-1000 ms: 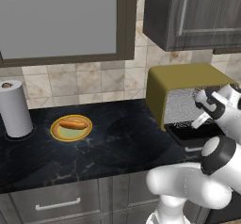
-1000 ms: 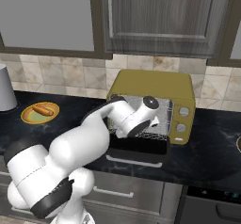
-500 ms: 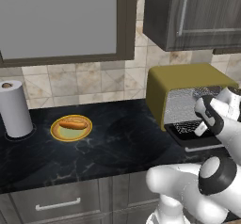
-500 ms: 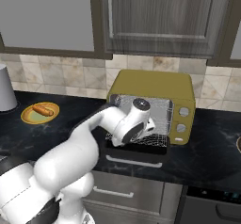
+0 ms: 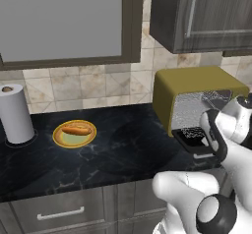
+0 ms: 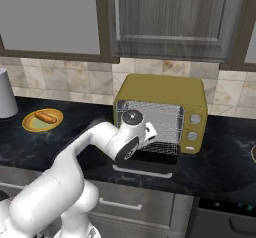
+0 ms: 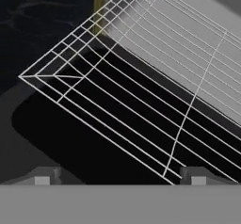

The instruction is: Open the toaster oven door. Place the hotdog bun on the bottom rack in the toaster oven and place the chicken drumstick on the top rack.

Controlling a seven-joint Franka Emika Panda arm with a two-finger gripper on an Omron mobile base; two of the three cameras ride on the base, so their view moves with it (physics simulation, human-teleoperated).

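The mustard-yellow toaster oven [image 6: 161, 93] [image 5: 197, 83] stands on the counter. Its toaster oven door [image 6: 148, 160] [image 5: 195, 142] is folded down flat, black with dark glass. A wire rack [image 7: 123, 96] [image 6: 159, 141] juts out over the door. My gripper [image 7: 120, 176] [image 6: 150, 131] hovers just above the door in front of the oven mouth. It is open, with nothing between its fingertips [image 7: 45, 176]. The hotdog bun [image 5: 76, 129] [image 6: 47, 117] lies on a yellow plate [image 5: 74, 138] [image 6: 33, 125] far to the left. The chicken drumstick is hidden from me.
A paper towel roll [image 5: 15, 113] stands at the counter's left end. Dark wall cabinets [image 6: 165, 19] hang above the oven. Black counter [image 5: 128, 144] stretches between plate and oven. Drawer fronts [image 5: 59, 211] run below the counter edge.
My hand has sunk a little lower in front of the oven mouth, and the jaws have spread slightly wider. The door stays down and the plate has not moved.
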